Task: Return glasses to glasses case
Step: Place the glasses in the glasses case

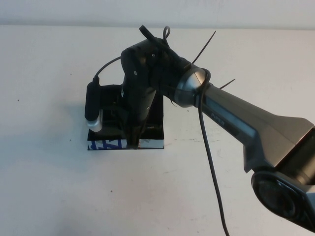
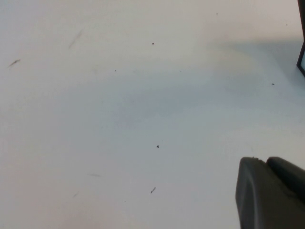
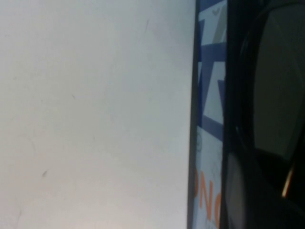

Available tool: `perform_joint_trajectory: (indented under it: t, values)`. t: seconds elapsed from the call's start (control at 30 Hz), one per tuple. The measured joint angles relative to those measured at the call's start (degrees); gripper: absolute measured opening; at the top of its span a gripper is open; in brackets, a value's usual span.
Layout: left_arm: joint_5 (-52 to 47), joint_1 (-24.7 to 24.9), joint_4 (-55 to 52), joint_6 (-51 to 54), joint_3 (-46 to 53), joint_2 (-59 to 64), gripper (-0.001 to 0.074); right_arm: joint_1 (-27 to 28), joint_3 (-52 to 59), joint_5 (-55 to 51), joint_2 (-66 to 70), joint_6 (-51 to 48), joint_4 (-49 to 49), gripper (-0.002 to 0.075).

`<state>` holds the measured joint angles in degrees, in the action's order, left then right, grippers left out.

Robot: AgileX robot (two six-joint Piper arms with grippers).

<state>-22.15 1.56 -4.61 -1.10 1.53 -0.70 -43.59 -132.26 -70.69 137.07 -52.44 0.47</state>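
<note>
The glasses case [image 1: 153, 132] is a black box standing open mid-table, its white front with blue print [image 1: 105, 144] facing me. My right gripper [image 1: 134, 141] points straight down into the case at its front edge, and the arm covers most of the inside. In the right wrist view the case front [image 3: 209, 95] shows blue and orange print, and behind it a dark-rimmed lens of the glasses [image 3: 276, 81] lies inside the case. The right gripper [image 3: 257, 191] appears shut on the glasses frame. My left gripper [image 2: 265, 161] is shut and empty above bare table, away from the case.
The white table [image 1: 49, 187] spreads all round the case. The right arm's black cable [image 1: 212, 167] hangs across the table toward the near edge. A dark edge [image 2: 301, 52] shows at the side of the left wrist view.
</note>
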Motion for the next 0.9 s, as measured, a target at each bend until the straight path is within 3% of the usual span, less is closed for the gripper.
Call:
perform_joint_trajectory:
  t: [0.4, 0.9]
  values:
    - [0.0, 0.0, 0.0, 0.0, 0.0, 0.0, -0.0004, 0.0, -0.4, -0.2, 0.2, 0.0, 0.0, 0.0066]
    - [0.0, 0.0, 0.0, 0.0, 0.0, 0.0, -0.0004, 0.0, -0.4, -0.1, 0.1, 0.0, -0.5, 0.0177]
